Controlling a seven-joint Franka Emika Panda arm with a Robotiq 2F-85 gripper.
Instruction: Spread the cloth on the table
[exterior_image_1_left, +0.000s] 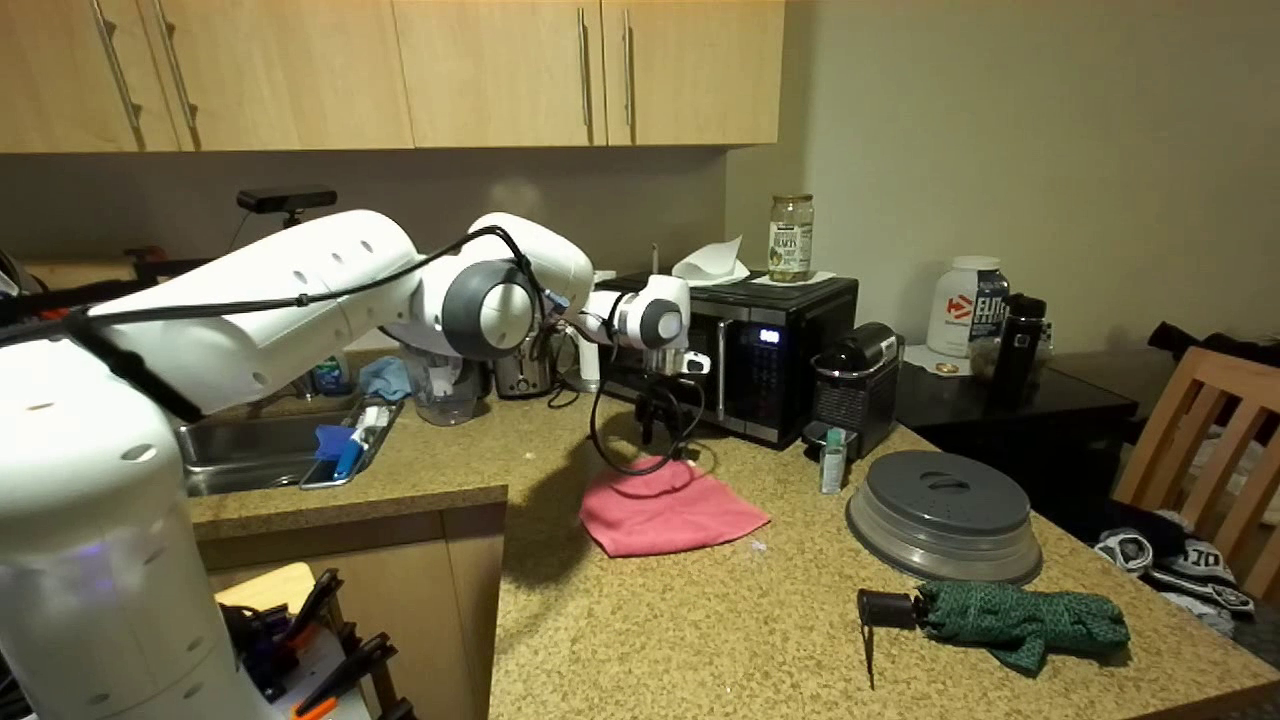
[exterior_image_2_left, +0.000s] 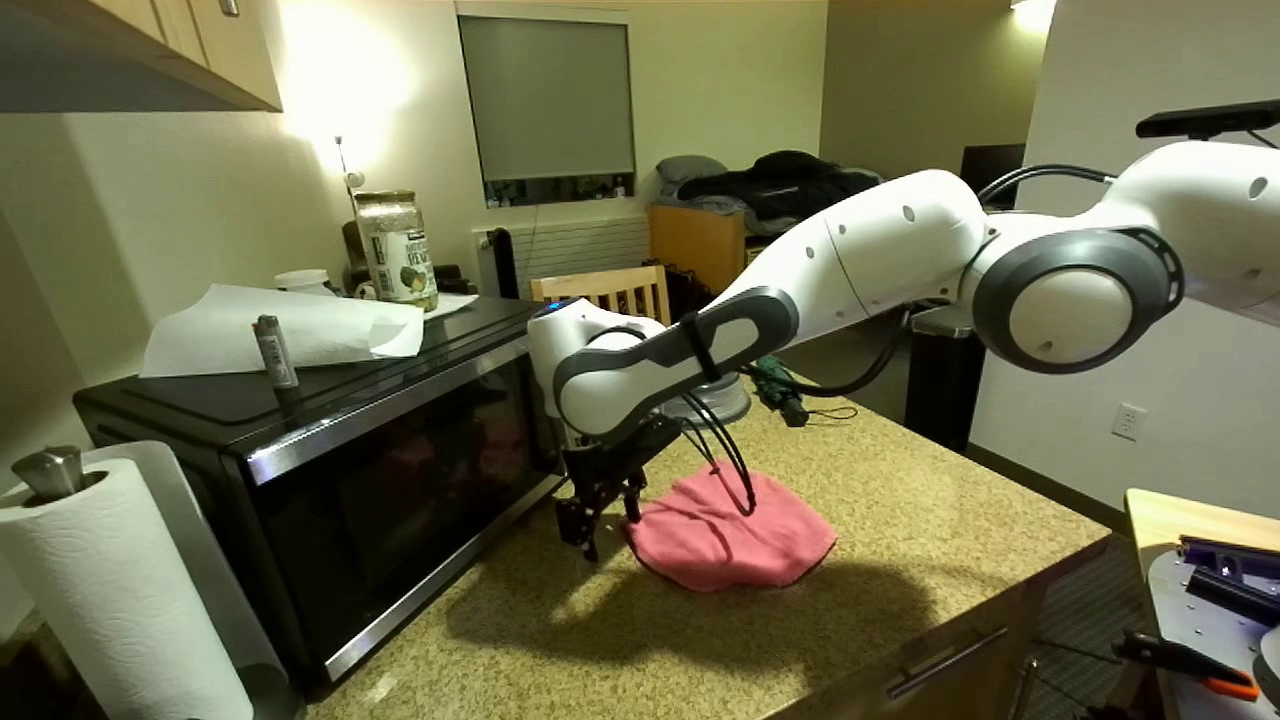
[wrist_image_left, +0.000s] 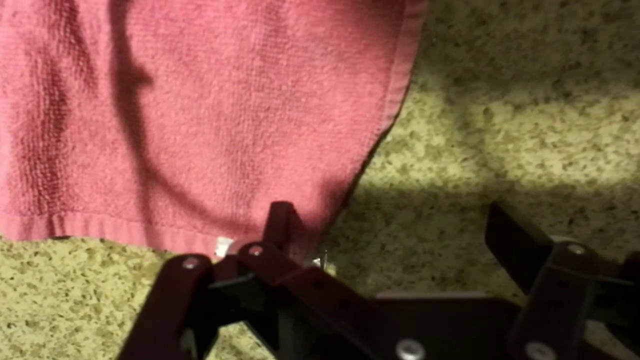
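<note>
A pink cloth lies on the speckled counter (exterior_image_1_left: 640, 640). It shows in both exterior views, as a cloth (exterior_image_1_left: 675, 515) with a pointed corner and as a cloth (exterior_image_2_left: 740, 535) with creases. In the wrist view the cloth (wrist_image_left: 225, 110) has ridged folds at the left and a hemmed edge with a small white tag. My gripper (wrist_image_left: 389, 215) is open with nothing between its fingers. Its left finger is over the cloth's corner; its right finger is over bare counter. The gripper (exterior_image_2_left: 612, 530) is low at the cloth's microwave side. Whether a fingertip touches the cloth cannot be told.
A black microwave (exterior_image_2_left: 400, 500) stands close beside the gripper. A coffee machine (exterior_image_1_left: 855, 385), a small bottle (exterior_image_1_left: 833, 460), a grey lid (exterior_image_1_left: 945, 520) and a green umbrella (exterior_image_1_left: 1020, 615) are on the counter. A paper towel roll (exterior_image_2_left: 120, 590) stands near the microwave. A sink (exterior_image_1_left: 250, 455) is set in the counter.
</note>
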